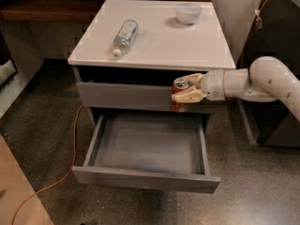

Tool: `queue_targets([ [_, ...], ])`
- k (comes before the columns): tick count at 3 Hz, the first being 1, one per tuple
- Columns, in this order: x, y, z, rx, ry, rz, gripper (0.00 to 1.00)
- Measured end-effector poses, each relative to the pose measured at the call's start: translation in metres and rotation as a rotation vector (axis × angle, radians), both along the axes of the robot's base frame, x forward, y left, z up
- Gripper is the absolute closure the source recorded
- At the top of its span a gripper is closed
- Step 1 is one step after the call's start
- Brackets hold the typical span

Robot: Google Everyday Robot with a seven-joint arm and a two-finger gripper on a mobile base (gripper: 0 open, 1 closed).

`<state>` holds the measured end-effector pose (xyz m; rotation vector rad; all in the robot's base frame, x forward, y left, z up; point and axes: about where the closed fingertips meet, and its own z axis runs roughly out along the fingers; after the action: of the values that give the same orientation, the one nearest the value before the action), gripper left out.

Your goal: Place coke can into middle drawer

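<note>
**Spotter:** Where's the can?

**Operator:** I have the coke can (180, 84) upright with the gripper (183, 93) closed around its body. It's held in the air by the cabinet's right front, roughly over the rear right of the open middle drawer (140, 178).

**Spotter:** How will it handle?

**Operator:** I'd judge it light and stiff but thin-walled, so squeezing hard would dent it. The smooth metal is probably slippery too. Mid-body looks like the right hold to me, since the rim offers less to grip.

**Spotter:** Anything close?

**Operator:** Just the cabinet's front. The water bottle (125, 35) and bowl (188, 12) sit well apart, up on the surface (159, 46).
</note>
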<state>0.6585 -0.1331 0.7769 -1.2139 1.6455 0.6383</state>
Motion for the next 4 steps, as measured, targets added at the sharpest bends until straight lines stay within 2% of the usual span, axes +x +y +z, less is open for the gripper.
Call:
queue_targets([
  [1,-0.001,0.005,-0.009,0.009,0.027,0.001,1.00],
  [2,-0.006,0.015,-0.040,0.042,0.060,0.008,1.00],
  [3,-0.015,0.023,-0.087,0.078,0.048,0.037,1.00],
  [4,-0.023,0.025,-0.120,0.077,0.011,0.063,1.00],
])
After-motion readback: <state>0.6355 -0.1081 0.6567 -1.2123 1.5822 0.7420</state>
